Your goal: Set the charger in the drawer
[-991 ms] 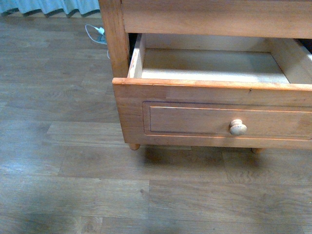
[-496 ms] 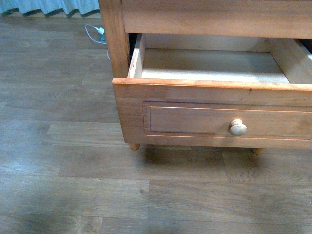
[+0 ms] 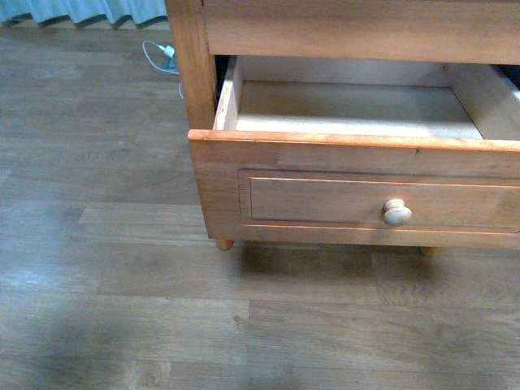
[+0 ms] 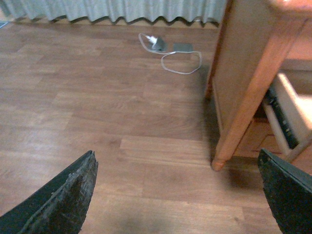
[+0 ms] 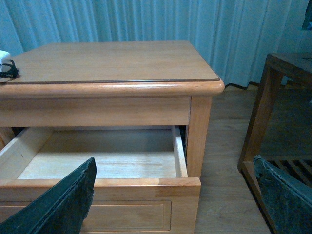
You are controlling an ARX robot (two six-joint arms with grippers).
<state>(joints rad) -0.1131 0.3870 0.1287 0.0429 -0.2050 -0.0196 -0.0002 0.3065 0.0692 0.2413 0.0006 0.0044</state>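
Brown wood-plank floor [image 3: 122,309] spreads beneath and ahead of both grippers. At its far end, beyond the left gripper, hangs a pale blue-green pleated curtain [image 4: 122,9], which also falls behind the cabinet in the right wrist view.

The orange-brown wooden cabinet with a flat top [image 5: 112,61] stands straight ahead of the right gripper. The left gripper faces its side panel and its corner post on a round foot [image 4: 243,97].

The tall orange-brown wooden drawer with a recessed panel front [image 3: 325,199] is pulled well out toward the right gripper, just below and in front of it. The pale inner bottom is in full view. A dark brown wooden side stand [image 5: 278,97] sits beside the cabinet, ahead of the right gripper.

The left gripper [image 4: 176,153] has its two dark fingers [image 4: 68,195] spread wide over the floor, holding nothing. The right gripper [image 5: 175,159] is likewise spread wide with nothing between its fingers [image 5: 63,204], above the drawer front.

A white plug with a looped white cable [image 4: 180,61] lies on the floor far ahead of the left gripper, near the curtain. The round pale knob [image 3: 396,212] sits on the drawer panel.

A small white block with a black cord [image 5: 6,66] rests on the cabinet top, above and beyond the right gripper. The picture edge cuts it off, so whether it is the charger cannot be told
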